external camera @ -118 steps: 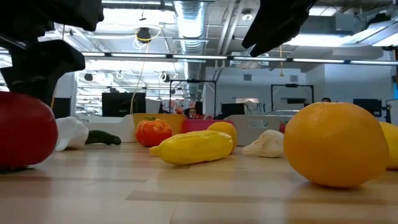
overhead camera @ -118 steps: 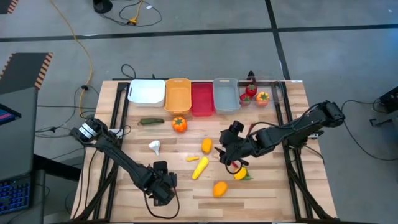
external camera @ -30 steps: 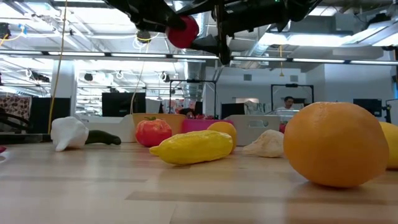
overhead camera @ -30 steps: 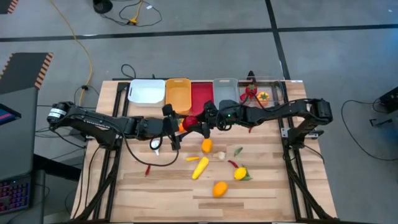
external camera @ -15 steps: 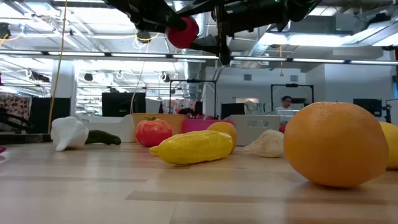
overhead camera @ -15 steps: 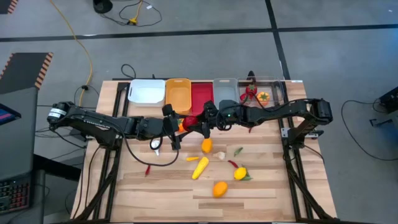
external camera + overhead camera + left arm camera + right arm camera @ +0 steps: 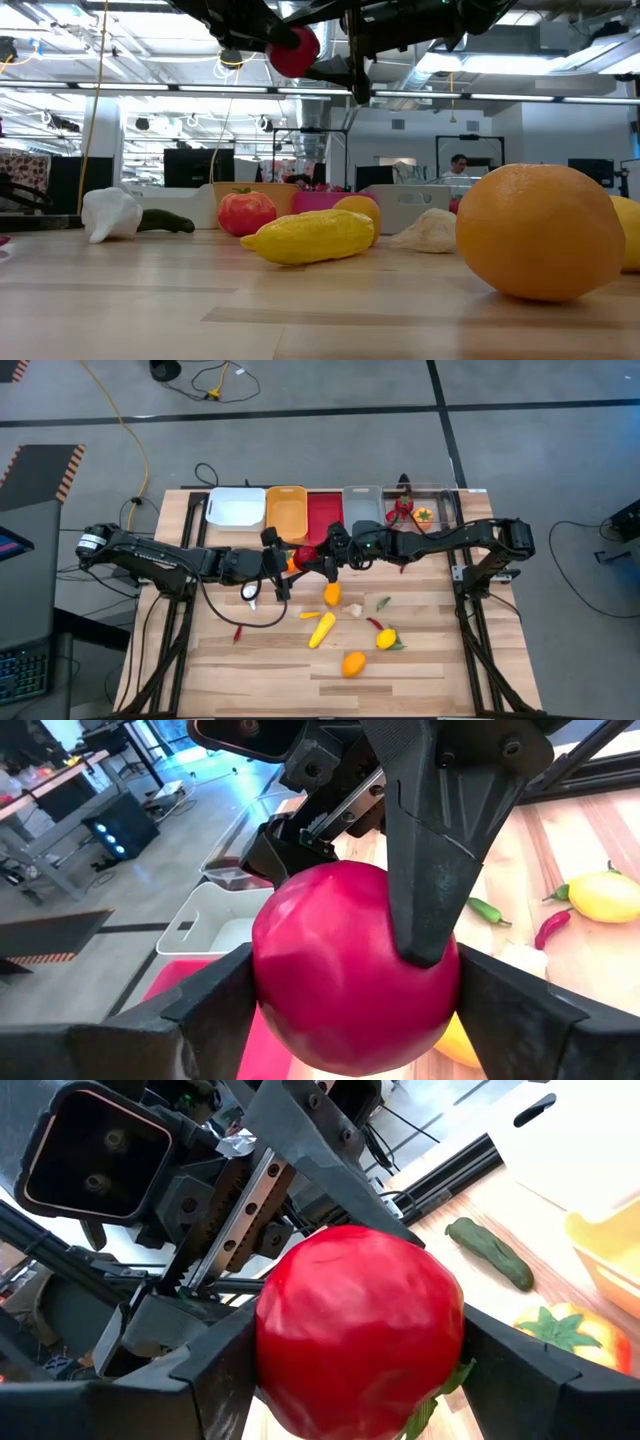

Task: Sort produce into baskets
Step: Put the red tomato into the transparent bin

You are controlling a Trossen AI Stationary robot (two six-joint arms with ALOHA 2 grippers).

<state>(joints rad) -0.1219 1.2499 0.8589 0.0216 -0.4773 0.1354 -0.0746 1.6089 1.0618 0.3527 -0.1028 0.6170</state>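
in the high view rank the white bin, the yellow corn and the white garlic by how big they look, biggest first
1. White bin, clearly the largest.
2. Yellow corn, much smaller than the bin.
3. White garlic, smallest, though part of it is covered by the left arm, so its full outline is unsure.

Pale wooden table [image 7: 430, 660] of planks, matt, grain showing; dark matt metal frame rails [image 7: 470, 615] at its sides. Smooth plastic bins: white basket [image 7: 236, 507], orange basket [image 7: 286, 512], red basket [image 7: 322, 512], grey basket [image 7: 362, 508], all matt to slightly shiny. Red tomato [image 7: 350, 970] smooth with soft sheen, orange fruit [image 7: 540, 232] finely dimpled and matt, yellow corn [image 7: 312, 237] glossy plastic, left gripper [image 7: 288, 565] and right gripper [image 7: 318, 560] matt black plastic with bare metal rail.
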